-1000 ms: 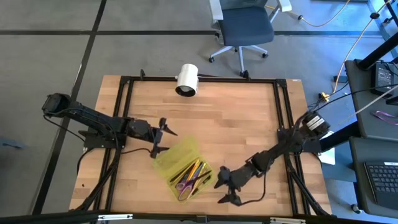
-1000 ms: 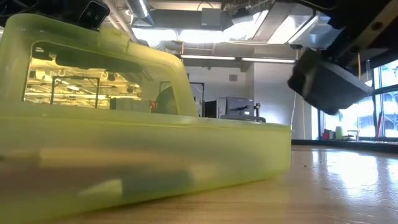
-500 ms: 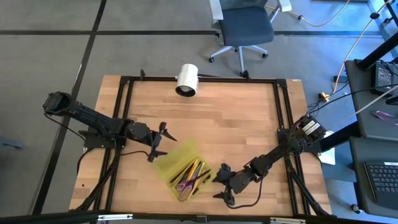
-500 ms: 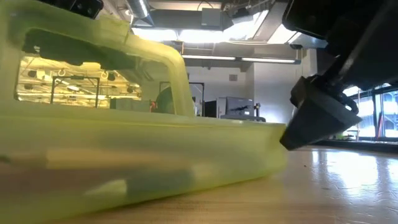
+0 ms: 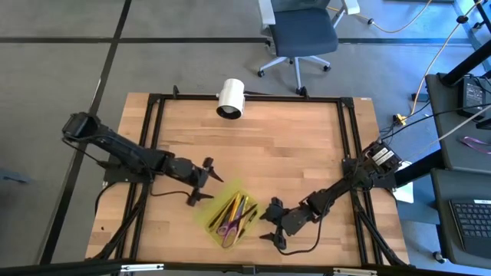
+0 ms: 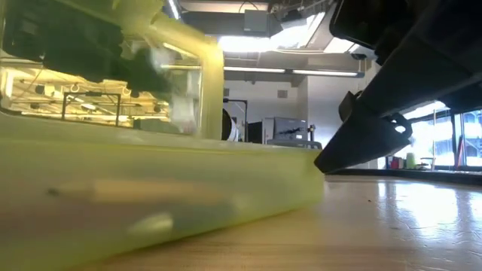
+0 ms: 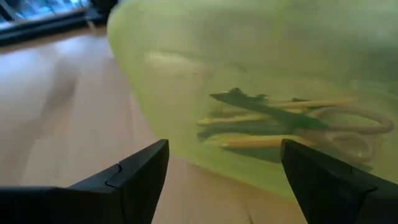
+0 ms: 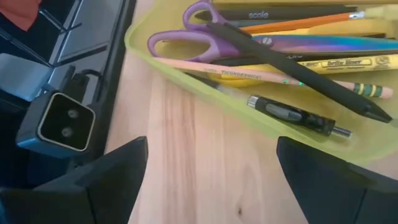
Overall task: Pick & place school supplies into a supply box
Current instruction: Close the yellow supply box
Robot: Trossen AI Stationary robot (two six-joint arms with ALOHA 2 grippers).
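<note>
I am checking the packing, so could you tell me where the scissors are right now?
The scissors lie inside the pencil case among the pens, near the table's front edge in the high view, between the left gripper and the right gripper.

The supply box (image 5: 228,211) lies on the table (image 5: 291,146) near its front edge, between the left tool (image 5: 204,183) and the right tool (image 5: 270,224). Scissors (image 8: 211,38) and pencils (image 8: 280,74) lie inside it. A white cylinder (image 5: 230,98) lies at the table's far edge.
</note>
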